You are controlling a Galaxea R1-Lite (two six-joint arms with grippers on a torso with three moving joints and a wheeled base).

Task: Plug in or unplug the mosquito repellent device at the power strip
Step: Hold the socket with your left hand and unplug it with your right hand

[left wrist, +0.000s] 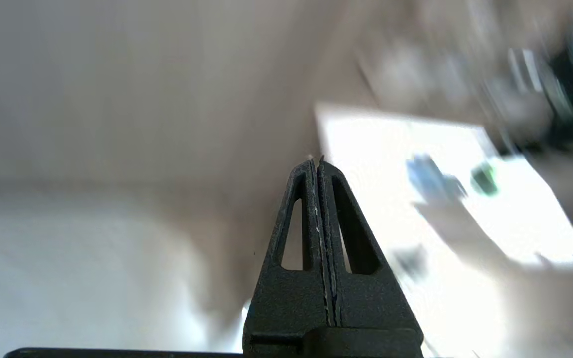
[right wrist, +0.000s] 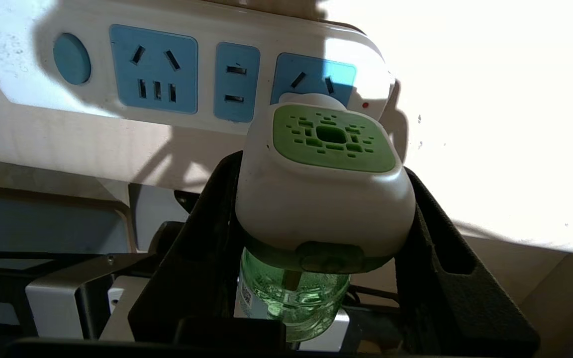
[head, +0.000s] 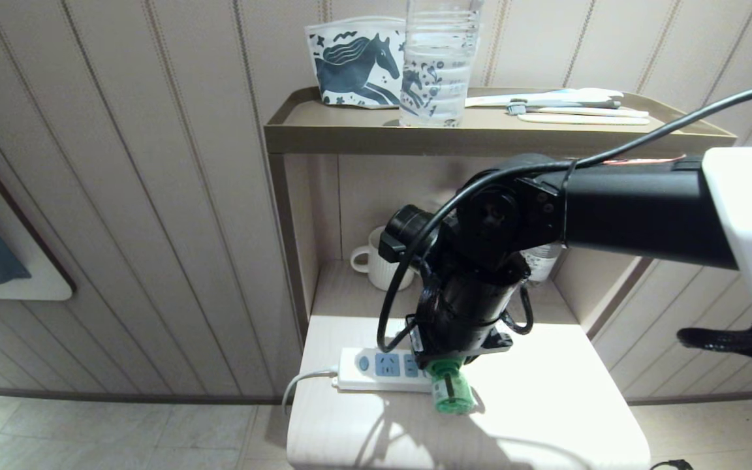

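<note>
From the head we see our right gripper (head: 449, 365) grasping the device (head: 452, 390) at the strip (head: 376, 369) on the pale table (head: 546, 405), the left gripper (left wrist: 319, 166) is clenched empty, and the right wrist shows that we must keep it square.

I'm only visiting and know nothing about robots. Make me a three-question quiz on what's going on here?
1. True or false: the right gripper is shut on the mosquito repellent device.
2. The device sits at the power strip end: A) by the round button, B) farthest from the button.
3. What white item stands on the lower shelf behind the arm?

Key: 1 true. 2 B. 3 the mug.
</note>
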